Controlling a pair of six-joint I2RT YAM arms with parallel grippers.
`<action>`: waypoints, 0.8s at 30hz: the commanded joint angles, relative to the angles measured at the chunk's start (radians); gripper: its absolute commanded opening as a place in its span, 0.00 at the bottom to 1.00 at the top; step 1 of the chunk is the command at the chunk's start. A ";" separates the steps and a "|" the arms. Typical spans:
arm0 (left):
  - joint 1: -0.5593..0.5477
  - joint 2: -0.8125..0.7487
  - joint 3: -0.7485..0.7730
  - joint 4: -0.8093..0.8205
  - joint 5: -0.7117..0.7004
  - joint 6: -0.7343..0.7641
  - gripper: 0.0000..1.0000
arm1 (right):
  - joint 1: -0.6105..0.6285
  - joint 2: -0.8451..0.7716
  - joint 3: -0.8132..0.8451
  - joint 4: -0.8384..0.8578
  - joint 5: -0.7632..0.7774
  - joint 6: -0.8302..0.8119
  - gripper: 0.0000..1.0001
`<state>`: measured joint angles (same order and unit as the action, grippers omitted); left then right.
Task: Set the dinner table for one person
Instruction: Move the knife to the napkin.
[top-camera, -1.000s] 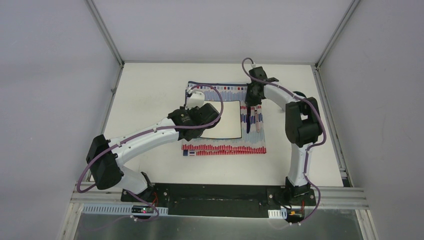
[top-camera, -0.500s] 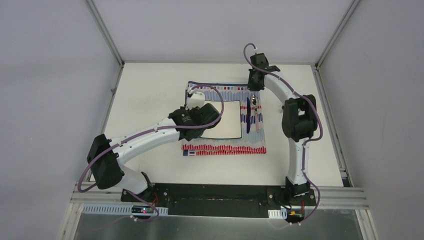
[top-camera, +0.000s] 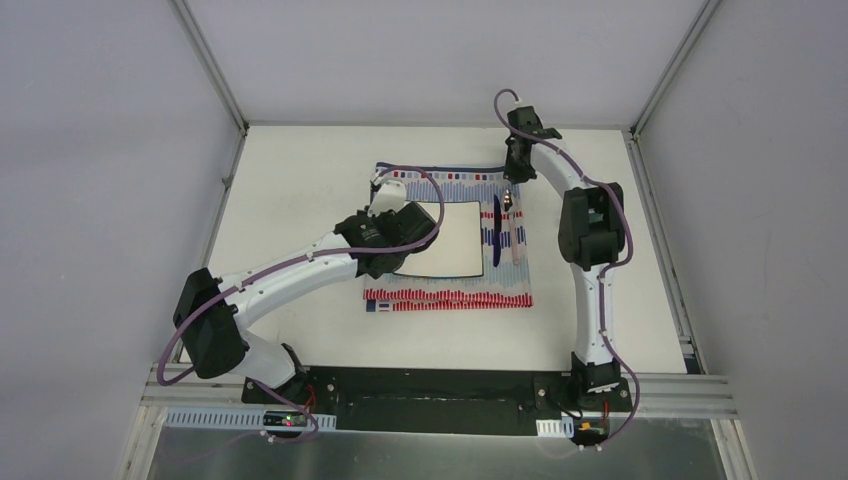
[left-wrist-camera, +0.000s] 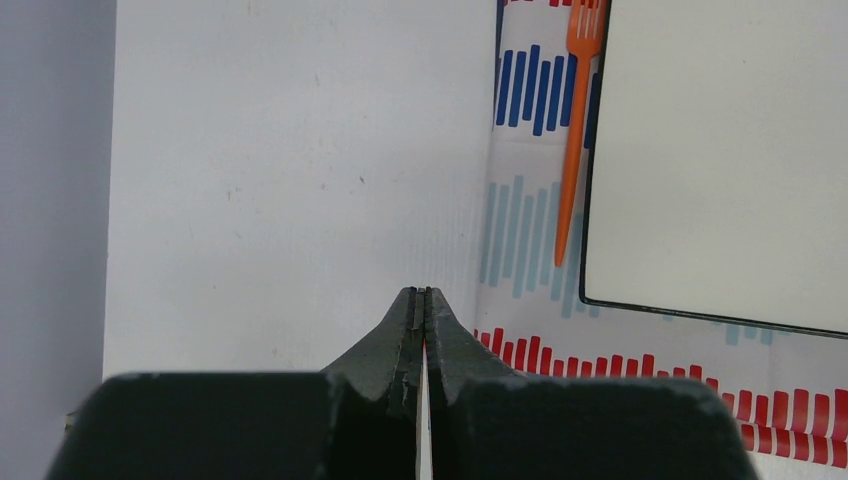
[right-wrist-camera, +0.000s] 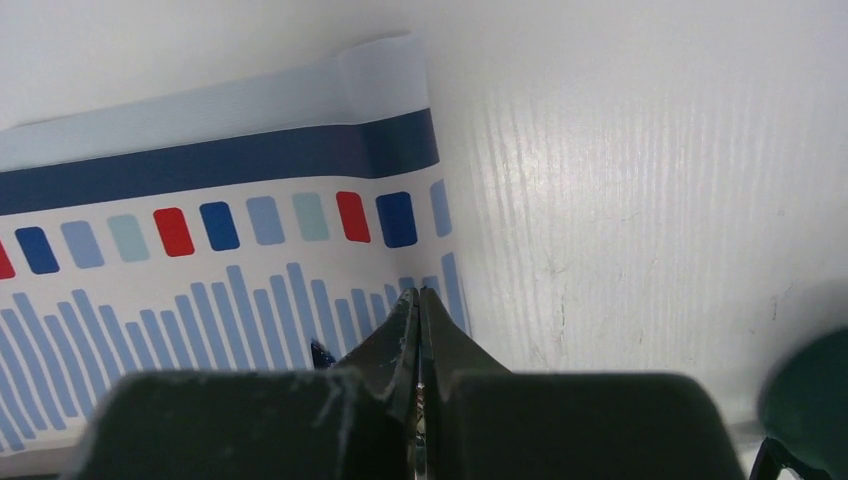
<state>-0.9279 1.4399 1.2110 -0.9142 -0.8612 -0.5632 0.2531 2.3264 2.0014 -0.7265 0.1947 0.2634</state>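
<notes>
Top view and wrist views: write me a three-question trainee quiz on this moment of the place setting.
1. True or false: the fork lies on the plate.
2. The left gripper holds: A the fork; B the plate; C nothing.
3. How many utensils lie on the cloth right of the plate?
Key: 1 false, it lies on the cloth beside the plate. 2 C, the jaws are shut on nothing. 3 two, a knife and a spoon.
</notes>
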 joint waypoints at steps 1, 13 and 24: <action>0.012 0.001 0.008 0.024 -0.006 0.019 0.00 | -0.004 -0.031 -0.016 0.013 0.011 -0.015 0.00; 0.012 -0.013 -0.006 0.026 0.021 0.008 0.00 | -0.006 -0.149 -0.276 0.117 -0.028 0.031 0.00; 0.012 -0.040 -0.022 0.025 0.042 -0.001 0.00 | -0.004 -0.244 -0.463 0.183 -0.044 0.064 0.00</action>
<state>-0.9276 1.4380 1.1969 -0.9043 -0.8280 -0.5613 0.2501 2.1414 1.6081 -0.5179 0.1669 0.3046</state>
